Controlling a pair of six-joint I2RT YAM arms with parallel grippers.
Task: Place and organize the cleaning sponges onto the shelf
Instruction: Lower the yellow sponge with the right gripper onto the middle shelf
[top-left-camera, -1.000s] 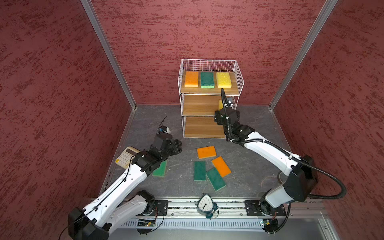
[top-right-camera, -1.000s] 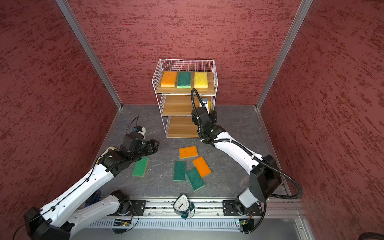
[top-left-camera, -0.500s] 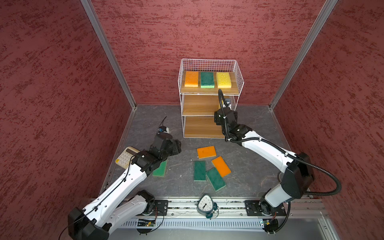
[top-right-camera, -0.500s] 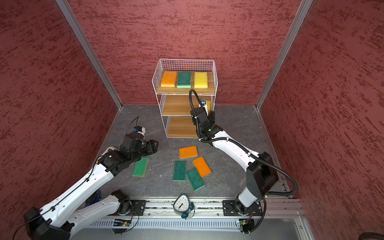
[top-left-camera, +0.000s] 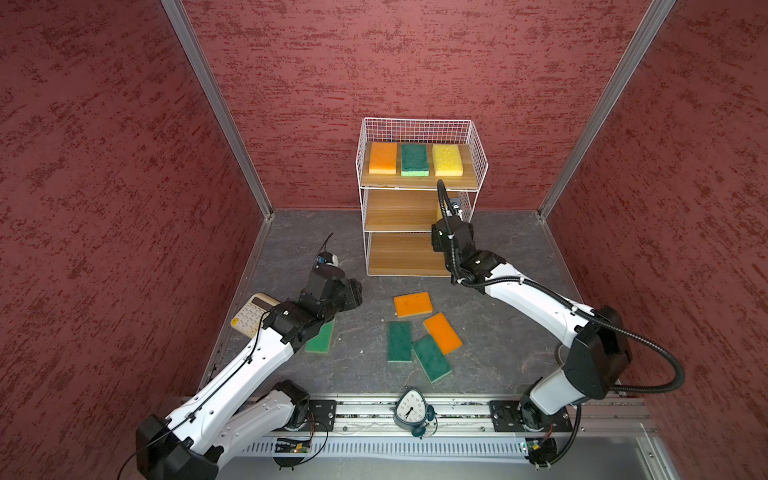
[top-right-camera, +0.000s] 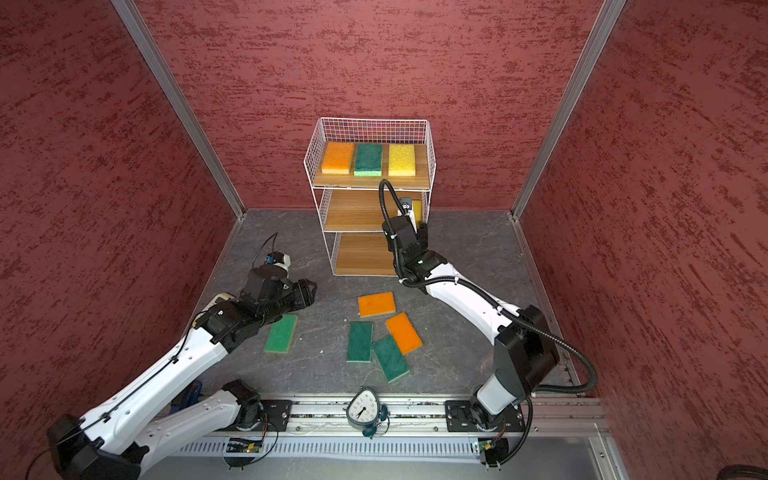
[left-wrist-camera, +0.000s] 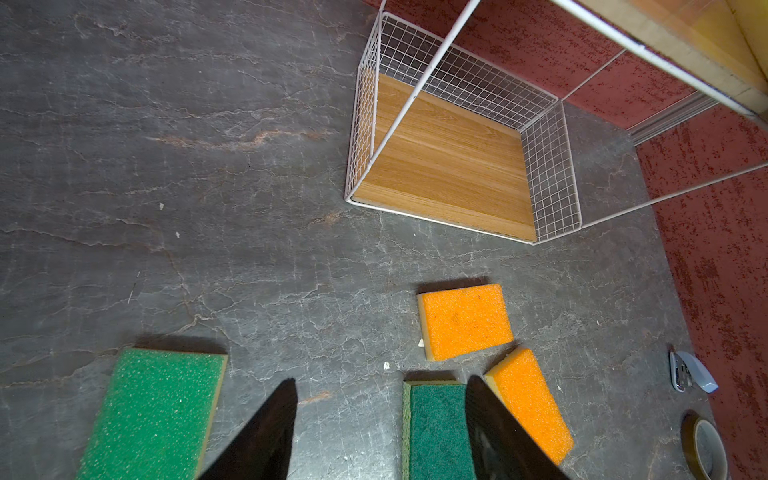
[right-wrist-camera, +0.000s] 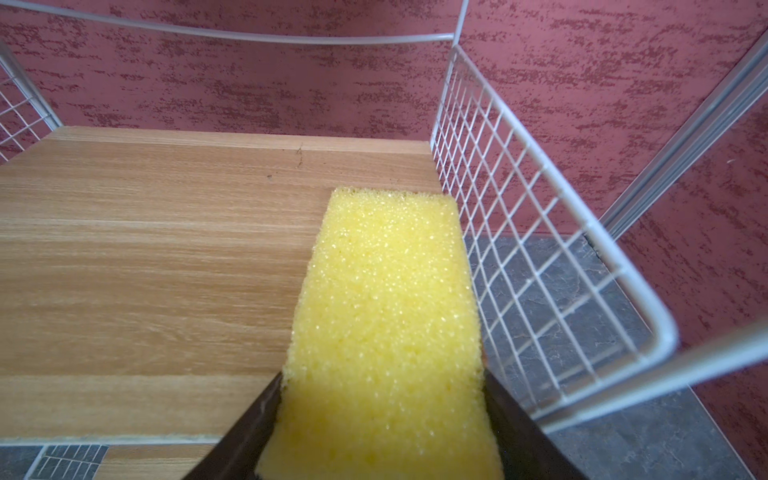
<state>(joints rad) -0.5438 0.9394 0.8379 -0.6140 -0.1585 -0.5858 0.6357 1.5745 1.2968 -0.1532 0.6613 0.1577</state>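
Four sponges now reach the shelf: the right gripper has closed further, jaws clasping the yellow sponge at the middle board's right; left gripper open, empty.

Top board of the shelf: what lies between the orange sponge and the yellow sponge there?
A dark green sponge lies flat between the orange sponge and the yellow sponge; both top views show it.

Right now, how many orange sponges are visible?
3. One orange sponge lies on the shelf, top board, left end; a second and third lie on the floor before it. None looks hidden.
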